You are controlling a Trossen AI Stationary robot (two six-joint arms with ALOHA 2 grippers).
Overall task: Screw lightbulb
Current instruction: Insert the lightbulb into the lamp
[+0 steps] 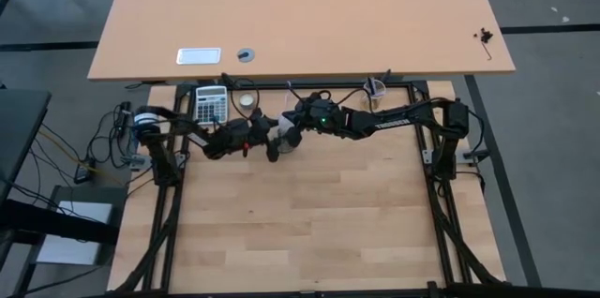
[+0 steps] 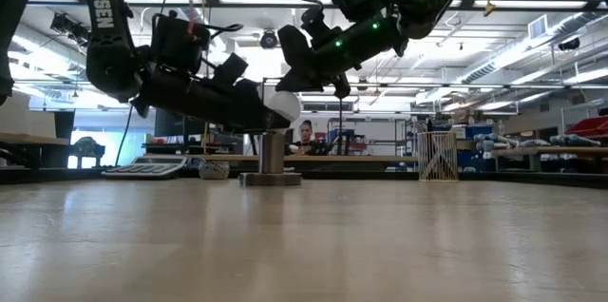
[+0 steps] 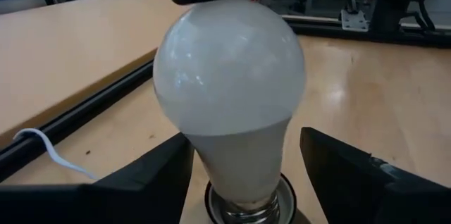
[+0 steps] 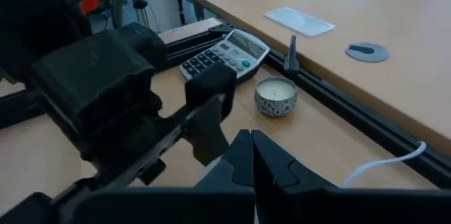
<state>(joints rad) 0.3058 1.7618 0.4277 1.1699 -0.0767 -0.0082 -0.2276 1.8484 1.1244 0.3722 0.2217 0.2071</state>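
The white lightbulb point(image 3: 229, 76) stands upright with its screw end in the round grey socket point(image 3: 246, 208), which rests on its flat base on the table point(image 2: 271, 179). My left gripper point(image 3: 246, 175) is open and comes in level from the table's left. Its two fingers stand on either side of the bulb's narrow neck. My right gripper point(image 2: 290, 82) is shut and sits right on top of the globe, reaching in from the right and above. In the right wrist view the bulb is hidden under my shut fingers point(image 4: 251, 157). My left gripper: one finger point(image 3: 165, 171) stands close against the bulb's neck point(image 3: 204, 160) and the other point(image 3: 338, 168) is apart from it; I cannot tell whether it touches. My right gripper has its shut fingertips against the top of the globe point(image 3: 232, 9), slanting down from the right.
A calculator point(image 4: 224, 53) and a small round pale tin point(image 4: 275, 95) lie at the table's far edge behind the socket. A thin white cord point(image 3: 42, 146) runs along the black frame rail. A large desk point(image 1: 300, 17) stands beyond. The near half of the table point(image 1: 309, 232) is bare.
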